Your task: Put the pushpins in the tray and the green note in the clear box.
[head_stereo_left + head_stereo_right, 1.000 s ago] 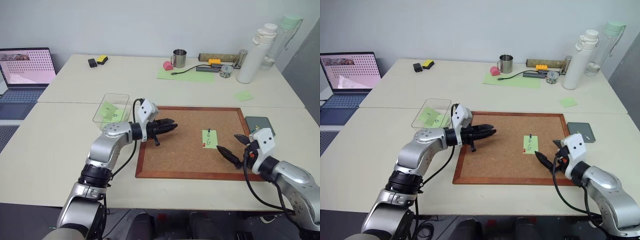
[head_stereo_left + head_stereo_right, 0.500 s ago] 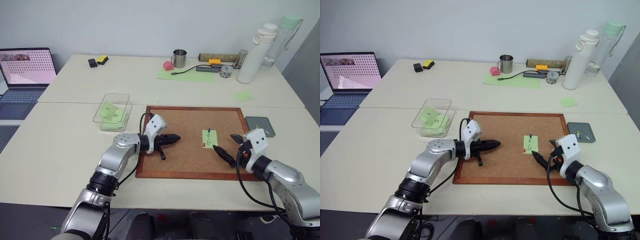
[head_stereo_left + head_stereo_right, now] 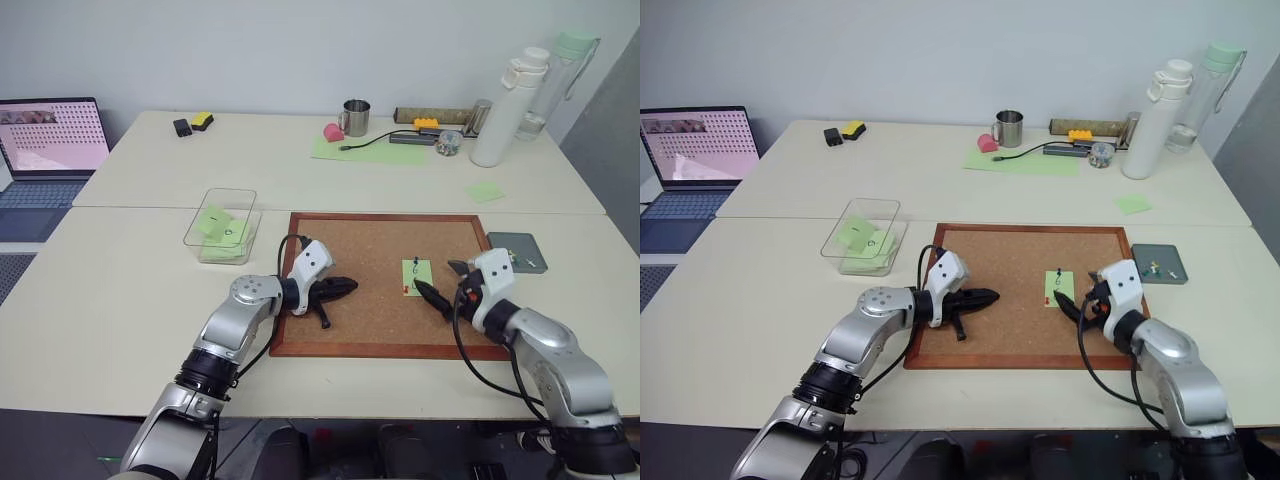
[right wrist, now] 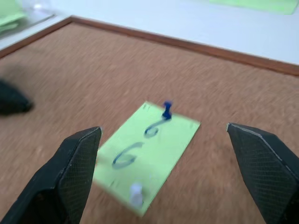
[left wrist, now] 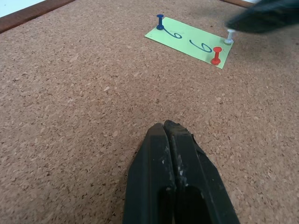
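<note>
Two grippers work over the wood-framed corkboard (image 3: 385, 330). Left gripper (image 5: 172, 133): black fingers pressed together, holding nothing, tips low over bare cork on the board's left half. Right gripper (image 4: 163, 140): fingers spread wide, empty, poised just beside the pale green sticky note marked "6 6" (image 5: 189, 41), which lies pinned on the board's right half.

Wrist views show 3 pins on the note: 1 dark blue pushpin (image 5: 160, 22), 1 red pushpin (image 5: 216, 55), 1 white pin (image 5: 229, 36). Head views resolve the pins as specks only.

Head views add 1 dark grey square tray (image 3: 1157, 270), off the board's right edge, w/ small items inside, and 1 clear plastic box (image 3: 222, 224), off the board's left corner, w/ green paper inside.
</note>
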### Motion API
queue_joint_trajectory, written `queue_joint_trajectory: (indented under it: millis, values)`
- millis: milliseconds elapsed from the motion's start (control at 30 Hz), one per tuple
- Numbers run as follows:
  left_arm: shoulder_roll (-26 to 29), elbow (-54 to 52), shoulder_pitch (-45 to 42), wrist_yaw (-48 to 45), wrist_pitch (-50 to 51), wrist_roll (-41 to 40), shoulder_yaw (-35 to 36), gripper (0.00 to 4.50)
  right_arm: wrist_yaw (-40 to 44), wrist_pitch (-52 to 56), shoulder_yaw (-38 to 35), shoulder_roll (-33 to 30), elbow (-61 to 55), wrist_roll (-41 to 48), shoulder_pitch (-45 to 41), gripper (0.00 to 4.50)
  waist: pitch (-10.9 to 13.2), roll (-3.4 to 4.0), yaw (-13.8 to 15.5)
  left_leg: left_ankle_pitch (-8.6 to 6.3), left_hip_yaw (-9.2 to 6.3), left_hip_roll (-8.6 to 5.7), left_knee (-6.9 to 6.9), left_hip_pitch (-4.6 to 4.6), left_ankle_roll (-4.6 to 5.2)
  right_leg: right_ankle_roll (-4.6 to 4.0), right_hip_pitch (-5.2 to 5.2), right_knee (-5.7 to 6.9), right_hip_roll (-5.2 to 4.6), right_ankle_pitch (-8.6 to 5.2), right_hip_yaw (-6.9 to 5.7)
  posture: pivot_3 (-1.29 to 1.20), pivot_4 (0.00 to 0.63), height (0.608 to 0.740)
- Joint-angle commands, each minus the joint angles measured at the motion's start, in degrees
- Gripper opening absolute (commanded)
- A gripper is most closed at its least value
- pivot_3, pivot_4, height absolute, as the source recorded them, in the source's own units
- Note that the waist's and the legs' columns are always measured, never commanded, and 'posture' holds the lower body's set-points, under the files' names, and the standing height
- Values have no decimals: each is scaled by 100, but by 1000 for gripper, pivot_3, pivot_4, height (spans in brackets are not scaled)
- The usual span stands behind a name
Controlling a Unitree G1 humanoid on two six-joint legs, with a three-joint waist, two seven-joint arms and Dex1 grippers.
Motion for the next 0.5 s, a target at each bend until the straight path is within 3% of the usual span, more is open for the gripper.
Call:
queue_joint_trajectory:
  millis: [33, 233, 267, 500]
  values:
    - [-15, -36, 150, -45, 88, 52, -120, 17, -161, -165, -30, 159, 603, -159, -505, 4500, -1, 0, -1, 0, 0, 2, -1, 0, 0, 0, 0, 0, 0, 0, 0, 0, 150, 740]
    - [25, -99, 181, -27, 116, 60, -88, 17, -11, -344, 165, 329, 1297, -343, -912, 4500, -1, 2, 1, 0, 0, 5, -1, -1, 0, 0, -1, -1, -2, 0, 1, 0, 150, 740]
    - [33, -113, 191, -20, 120, 63, -84, 0, 14, -375, 179, 347, 1350, -351, -935, 4137, -1, 2, -1, 0, 1, 5, -1, -1, 0, 0, -2, -1, -2, 0, 2, 0, 150, 740]
    - [38, -227, 246, 28, 190, 57, -69, 0, 179, -641, 321, 354, 1455, -520, -936, 2906, -1, 2, -7, 0, 0, 6, -1, 0, 0, 0, -2, 0, -2, 0, 2, 0, 150, 740]
